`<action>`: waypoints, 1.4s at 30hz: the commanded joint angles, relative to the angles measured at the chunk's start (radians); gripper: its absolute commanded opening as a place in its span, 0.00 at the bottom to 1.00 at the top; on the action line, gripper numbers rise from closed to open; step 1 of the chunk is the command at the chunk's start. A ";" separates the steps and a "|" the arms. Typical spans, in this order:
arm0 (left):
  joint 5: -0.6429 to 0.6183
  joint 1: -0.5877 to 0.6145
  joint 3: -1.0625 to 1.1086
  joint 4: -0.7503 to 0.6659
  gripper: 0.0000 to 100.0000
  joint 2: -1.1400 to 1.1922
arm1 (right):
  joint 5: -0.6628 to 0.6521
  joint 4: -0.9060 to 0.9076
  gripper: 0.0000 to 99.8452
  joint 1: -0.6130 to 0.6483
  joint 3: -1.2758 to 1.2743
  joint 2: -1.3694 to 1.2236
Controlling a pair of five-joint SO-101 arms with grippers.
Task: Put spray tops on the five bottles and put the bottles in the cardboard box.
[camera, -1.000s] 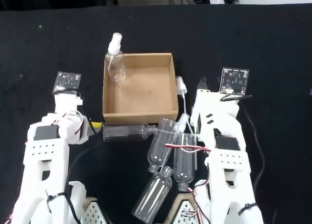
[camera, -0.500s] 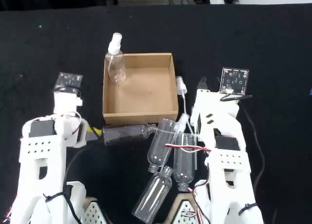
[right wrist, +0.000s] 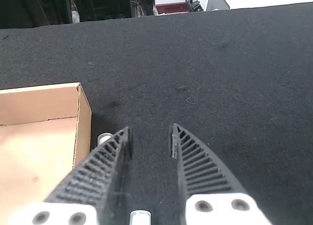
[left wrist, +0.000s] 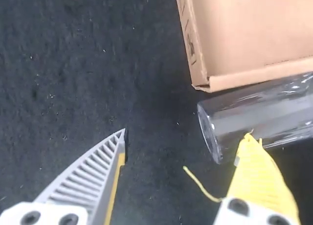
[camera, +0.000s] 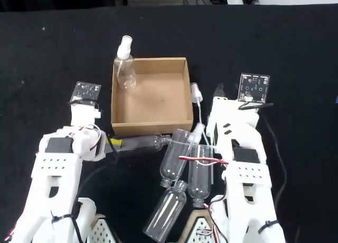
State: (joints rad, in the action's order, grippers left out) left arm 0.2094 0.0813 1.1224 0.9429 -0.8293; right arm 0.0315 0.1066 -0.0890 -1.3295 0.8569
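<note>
A cardboard box [camera: 158,97] sits mid-table. In its far left corner stands one clear bottle [camera: 125,68] with a white spray top on it. A topless bottle [camera: 141,143] lies along the box's near wall. My left gripper [camera: 112,142] is at that bottle's base, open. In the left wrist view its yellow finger [left wrist: 254,161] overlaps the bottle's base [left wrist: 254,115], and the grey finger [left wrist: 105,161] is well clear. Three more topless bottles [camera: 177,153] [camera: 199,174] [camera: 166,208] lie nearer me. A loose spray top [camera: 196,93] lies beside the box's right wall. My right gripper [right wrist: 149,134] hovers next to it, partly open and holding nothing.
Black cloth covers the table [camera: 274,47]. The box corner [left wrist: 205,83] is close to the left gripper. A red cable [camera: 203,160] crosses the lying bottles by the right arm. There is free cloth to the far left and far right.
My left arm has swung right, bringing its gripper up to the base of the bottle lying by the box. The right arm and the other bottles have not moved.
</note>
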 commanded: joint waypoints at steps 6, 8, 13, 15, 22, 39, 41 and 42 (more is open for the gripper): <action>0.216 0.093 -0.035 0.150 0.33 0.003 | -0.008 -0.032 0.11 0.011 0.001 0.007; 0.285 0.145 -0.041 0.161 0.33 0.003 | -0.008 -0.032 0.11 0.011 0.001 0.007; 0.394 0.259 -0.042 0.164 0.33 0.002 | -0.008 -0.032 0.11 0.011 0.001 0.007; 0.423 0.298 -0.064 0.170 0.33 0.002 | -0.008 -0.032 0.11 0.011 0.001 0.007; 0.264 0.260 -0.240 0.302 0.33 0.006 | -0.008 -0.032 0.11 0.011 0.001 0.007; 0.023 0.030 -0.053 0.032 0.33 0.014 | -0.008 -0.032 0.11 0.011 -0.002 0.007; 0.025 0.071 -0.022 0.018 0.33 0.014 | -0.008 -0.032 0.11 0.011 -0.002 0.007; 0.032 0.093 -0.015 0.020 0.33 0.014 | -0.008 -0.032 0.11 0.011 -0.002 0.007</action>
State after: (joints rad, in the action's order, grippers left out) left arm 0.2309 0.0982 1.0810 1.0027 -0.8186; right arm 0.0315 0.1066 -0.0890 -1.3311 0.8569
